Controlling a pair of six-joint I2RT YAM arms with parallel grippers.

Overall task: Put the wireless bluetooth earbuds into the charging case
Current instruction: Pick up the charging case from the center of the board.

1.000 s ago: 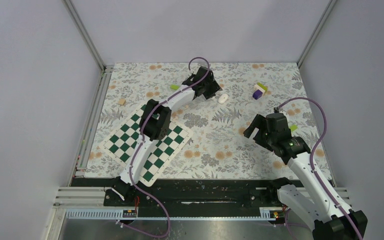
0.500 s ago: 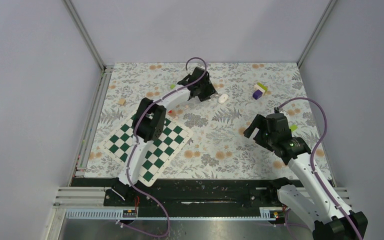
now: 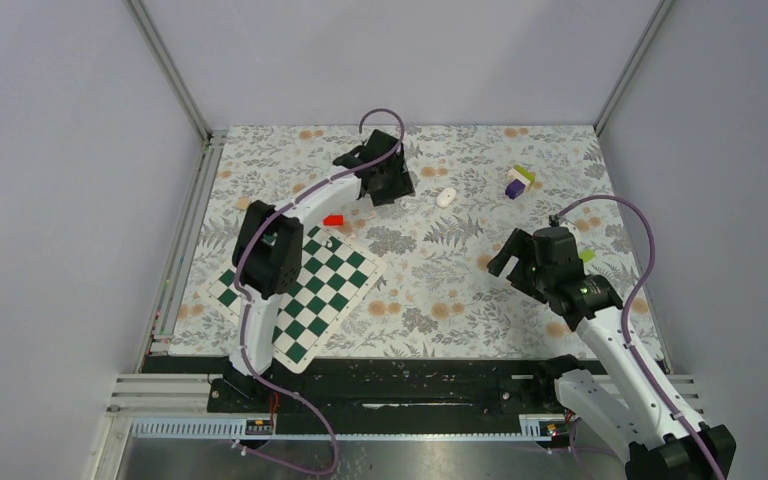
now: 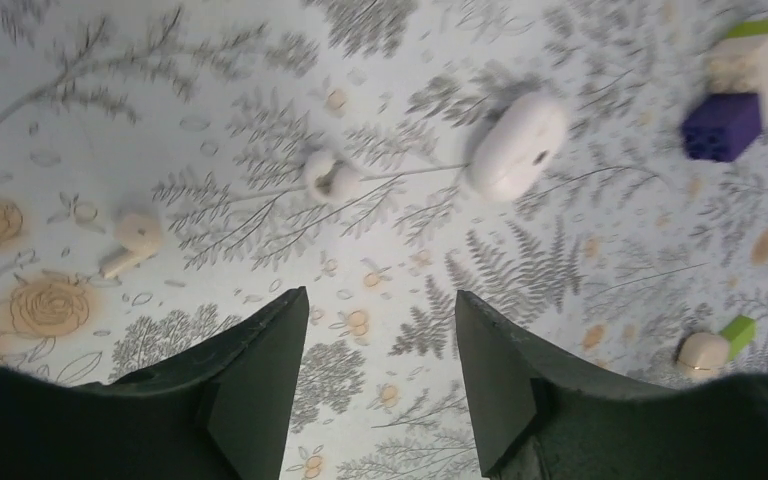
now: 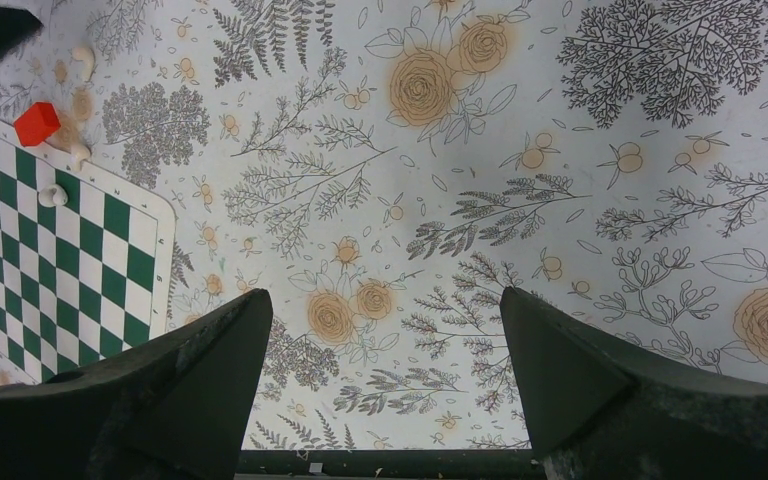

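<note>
On the far part of the floral table (image 3: 460,270), the charging case (image 4: 517,147) lies with one earbud (image 4: 332,175) just beside it and a second earbud (image 4: 135,235) farther off. My left gripper (image 4: 380,300) hovers near them, its fingers parted and empty. My right gripper (image 5: 385,300), well apart from all this, gapes wide.

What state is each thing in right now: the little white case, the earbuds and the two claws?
charging case: looks shut, lying on the cloth.
nearer earbud: out of the case, loose on the cloth.
farther earbud: out of the case, loose on the cloth.
left gripper: open, empty.
right gripper: open wide, empty.
</note>
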